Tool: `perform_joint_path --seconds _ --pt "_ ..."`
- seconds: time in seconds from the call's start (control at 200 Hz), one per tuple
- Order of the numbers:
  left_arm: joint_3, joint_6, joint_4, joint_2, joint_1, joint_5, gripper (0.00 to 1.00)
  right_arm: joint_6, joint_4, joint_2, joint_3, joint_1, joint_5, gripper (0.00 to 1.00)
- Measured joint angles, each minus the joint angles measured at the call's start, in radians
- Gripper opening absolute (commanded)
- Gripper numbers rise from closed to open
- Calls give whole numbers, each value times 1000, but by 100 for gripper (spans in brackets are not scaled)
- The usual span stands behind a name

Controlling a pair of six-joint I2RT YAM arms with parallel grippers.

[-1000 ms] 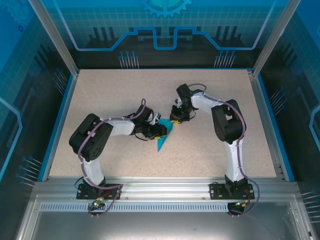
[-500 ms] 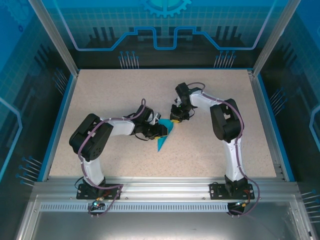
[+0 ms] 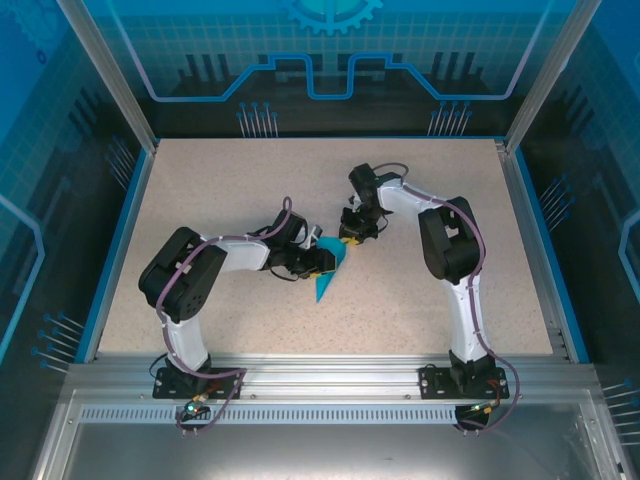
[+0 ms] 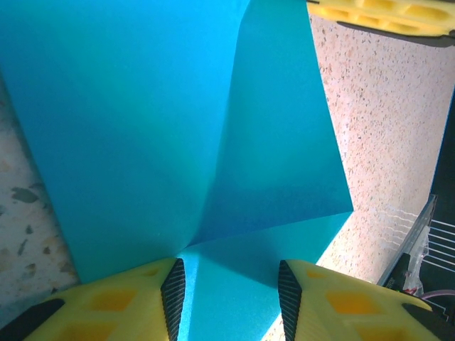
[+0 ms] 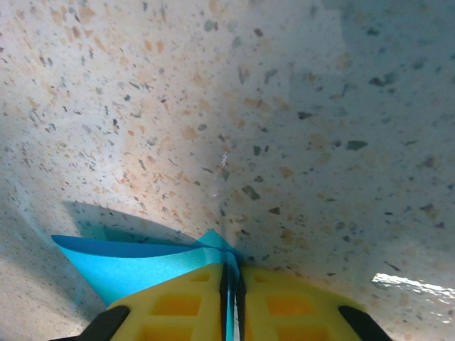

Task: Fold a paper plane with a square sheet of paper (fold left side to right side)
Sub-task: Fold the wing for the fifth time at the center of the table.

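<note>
Paper (image 3: 327,276), folded to a cyan point, lay mid-bench between the two arms, its tip aimed at the near edge. The left fingers (image 3: 318,262) sat on its left edge and the right fingers (image 3: 351,238) met its far corner, so from above much of its top was covered.

Seen from the left wrist, the paper (image 4: 178,128) showed a crease down its middle and ran off the top of the view. The left fingers (image 4: 173,297) stood apart over it with bare sheet between the pads, gripping nothing. A yellow right finger (image 4: 384,13) poked in at the upper corner.

From the right wrist, the right fingers (image 5: 186,304) were slightly apart around a thin edge of the paper (image 5: 142,261), which vanished between the pads.

The speckled bench (image 3: 230,190) had a blue rim (image 3: 118,250). Tinted panels (image 3: 330,50) with a gear and circuit pattern closed off the back.
</note>
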Motion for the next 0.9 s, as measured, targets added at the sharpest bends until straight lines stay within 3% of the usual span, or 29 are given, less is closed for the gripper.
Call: perform_joint_path --seconds 0.23,0.445,0.605,0.9 --pt "0 0 0 0 0 0 44 3 5 0 0 0 0 12" --pt "-4 0 5 0 0 0 44 10 5 0 0 0 6 0" --pt "-4 0 7 0 0 0 44 22 4 0 0 0 8 0" --pt "-55 8 11 -69 -2 0 58 26 1 -1 1 2 15 0"
